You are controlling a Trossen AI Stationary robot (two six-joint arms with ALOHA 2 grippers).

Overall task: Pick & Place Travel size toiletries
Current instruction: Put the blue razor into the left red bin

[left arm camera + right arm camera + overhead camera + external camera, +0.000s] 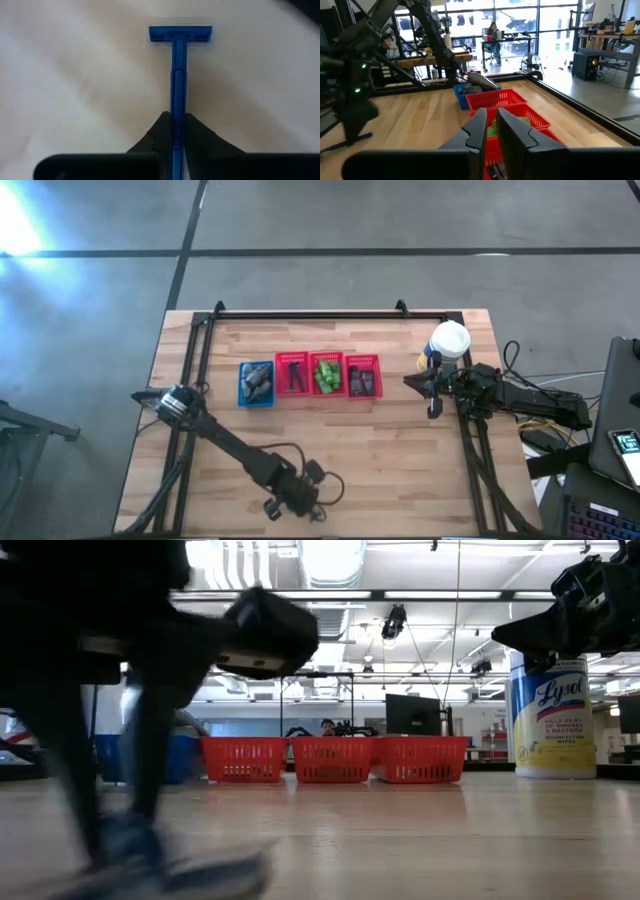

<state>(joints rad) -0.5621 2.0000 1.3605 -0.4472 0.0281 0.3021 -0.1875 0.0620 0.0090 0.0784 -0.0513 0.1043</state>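
My left gripper (272, 508) stands near the table's near edge, shut on a blue T-headed razor (179, 75). In the right wrist view that razor (345, 142) shows level and close above the wood. A blue basket (257, 383) holds grey-silver bottles. Three red baskets beside it hold black razor-like sticks (293, 375), green bottles (327, 374) and dark packets (362, 380). My right gripper (432, 395) hangs in the air to the right of the baskets, fingers a narrow gap apart (491, 127), holding nothing. My left gripper pinches the razor's handle (178, 107) between its two fingers (159, 131), toward the end away from the head (180, 34). The fingers come from above, pointing down. The razor lies level along the table; whether it rests on the wood, I cannot tell.
A big white tub with a yellow label (450, 340) stands just behind my right gripper, toward the far right. A black frame rail (310, 313) runs along the far edge and down both sides. Bare wood (390, 470) lies between the baskets and the near edge.
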